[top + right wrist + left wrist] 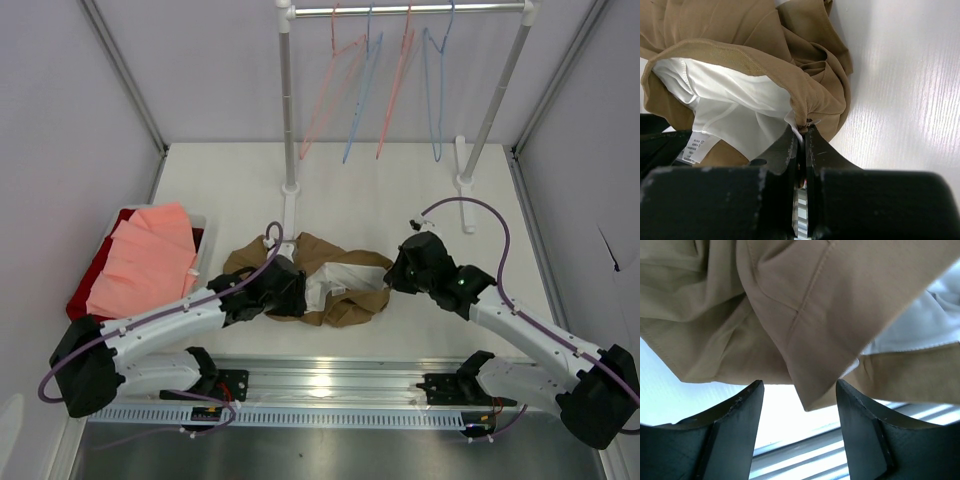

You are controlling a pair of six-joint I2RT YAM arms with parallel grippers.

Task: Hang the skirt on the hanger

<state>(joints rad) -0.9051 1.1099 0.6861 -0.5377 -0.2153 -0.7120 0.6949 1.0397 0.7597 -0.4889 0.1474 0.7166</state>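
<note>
White counter (400, 190), glossy. Near centre: tan skirt (352, 303) in a crumpled heap, white lining showing. Left edge: shallow white bin (203, 238) holding a red cloth (88, 285) with a salmon-pink folded garment (145, 260) on top. Far side: two white feet of a clothes rack (290, 205), well apart.

We see a salmon-pink folded garment (145, 258) on a red cloth (88, 288) at the bench's (400, 190) left, and blue hangers (433, 100) on a rail (400, 9).
</note>
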